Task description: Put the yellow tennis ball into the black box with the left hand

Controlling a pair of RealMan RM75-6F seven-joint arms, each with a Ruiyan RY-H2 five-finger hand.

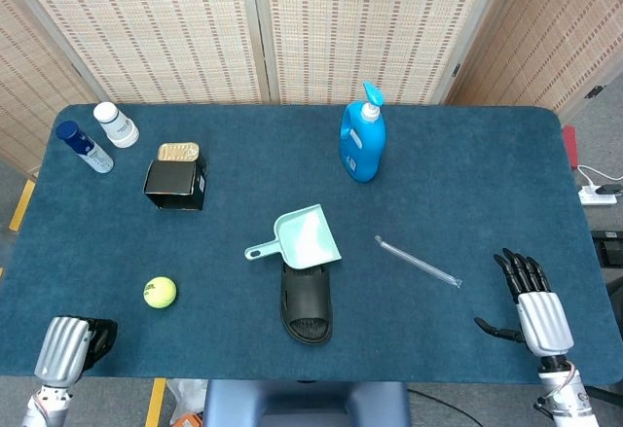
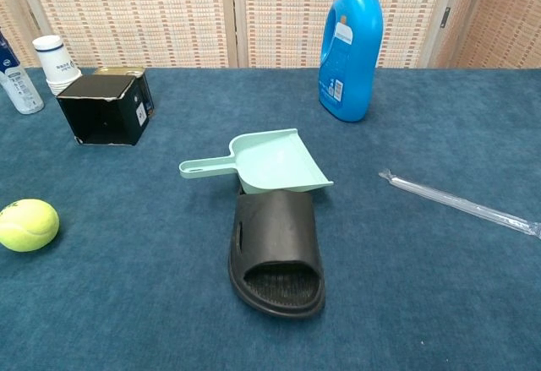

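The yellow tennis ball (image 1: 160,292) (image 2: 28,225) lies on the blue table, near the front left. Further back stands the black box (image 1: 175,184) (image 2: 106,109), lying on its side with its opening toward the front. My left hand (image 1: 70,346) sits at the table's front left corner, left of and nearer than the ball, apart from it, with its fingers curled in on nothing. Over at the front right edge is my right hand (image 1: 531,305), fingers spread and empty. Neither hand shows in the chest view.
A mint dustpan (image 1: 304,238) overlaps a black slipper (image 1: 307,302) at mid table. A blue detergent bottle (image 1: 362,141) stands behind them. A clear plastic stick (image 1: 418,262) lies to the right. A bottle, a stack of paper cups and a tin (image 1: 178,152) stand by the box.
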